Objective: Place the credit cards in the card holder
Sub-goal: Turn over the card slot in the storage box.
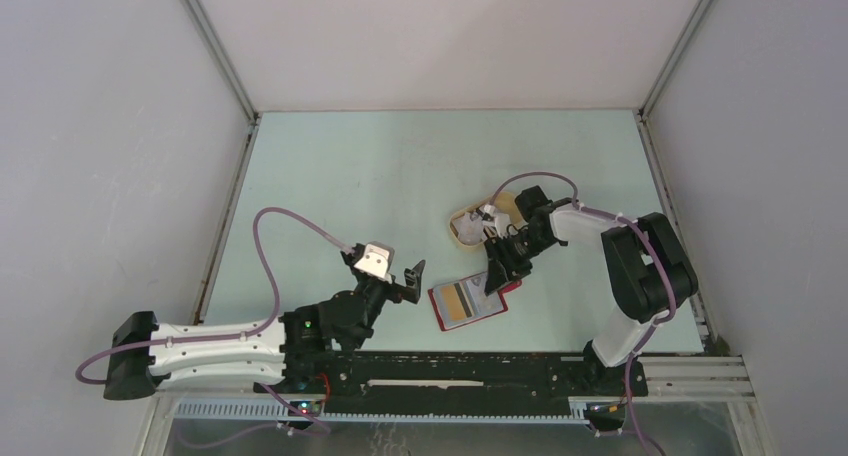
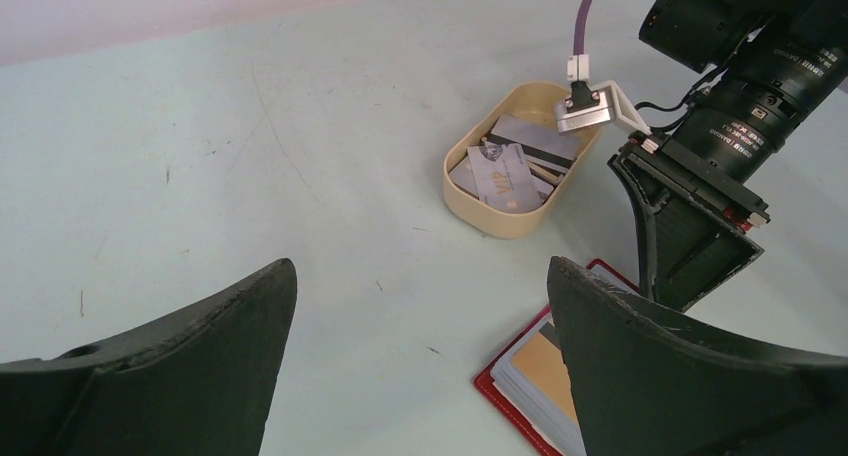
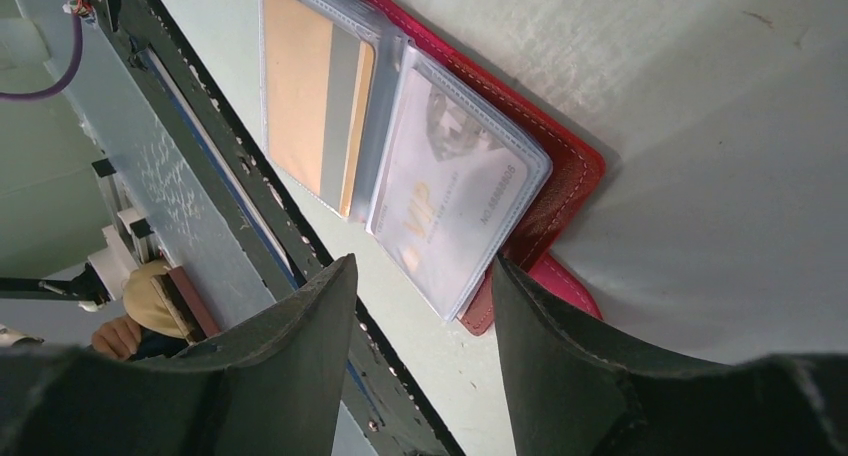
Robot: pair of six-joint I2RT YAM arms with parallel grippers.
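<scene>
Top view: card holder (image 1: 468,303) lies open on the table (image 1: 350,176), right gripper (image 1: 497,276) over its right edge. The right arm hides part of the beige tray (image 1: 462,226). Left gripper (image 1: 395,279) sits apart, to the left.

Left wrist: jaws spread wide, empty. Credit cards (image 2: 505,176) heaped in tray. Holder corner cut off.

Right wrist: jaws part-open, gripping nothing. Sleeves hold VIP card (image 3: 450,186) and tan card (image 3: 300,86); small print illegible.

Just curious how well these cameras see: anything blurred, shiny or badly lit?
Top view: soft, even light, faint shadows. Left wrist view: the beige tray is crisp; the left fingers loom dark. Right wrist view: the card holder is sharp, its clear sleeves shiny; the right fingers look soft.
</scene>
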